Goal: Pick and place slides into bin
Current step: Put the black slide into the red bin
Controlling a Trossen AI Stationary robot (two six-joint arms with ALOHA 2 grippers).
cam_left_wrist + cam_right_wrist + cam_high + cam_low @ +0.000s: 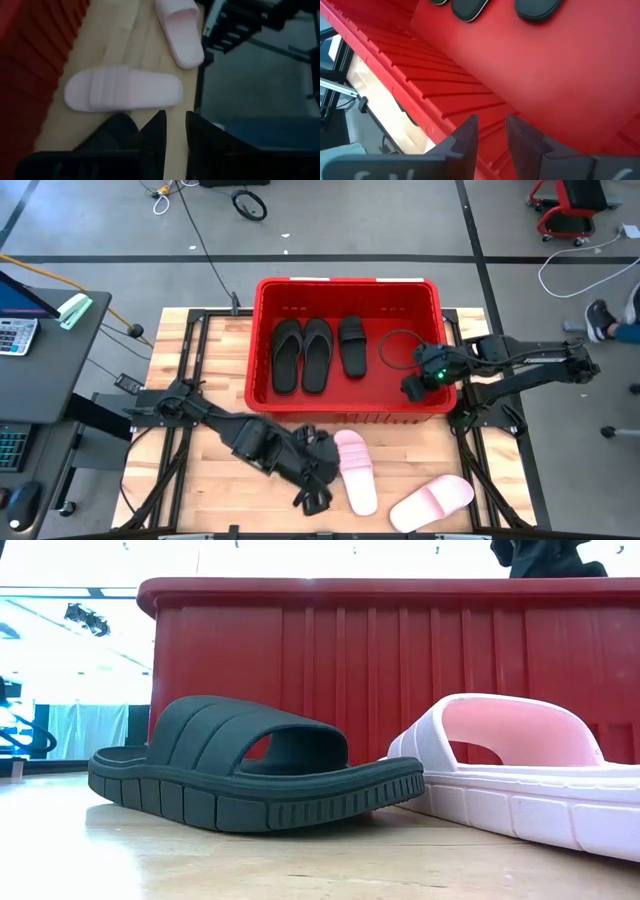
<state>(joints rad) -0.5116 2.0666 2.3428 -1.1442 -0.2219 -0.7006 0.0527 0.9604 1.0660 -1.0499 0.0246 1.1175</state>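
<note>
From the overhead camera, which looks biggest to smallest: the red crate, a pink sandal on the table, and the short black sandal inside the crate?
1. Red bin, by far.
2. Pink slide beside the left gripper.
3. Black wide-strap slide in the bin, noticeably shorter, though it lies lower, farther from the camera.

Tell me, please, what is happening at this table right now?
The robot is packing sandals into the red bin. Two black flip-flops and one black slide already lie inside. The left claw is raised near the table's front edge, open above the second black slide. Two pink slides wait on the wood beside it. The right claw hovers over the bin's right front corner, holding nothing.
</note>
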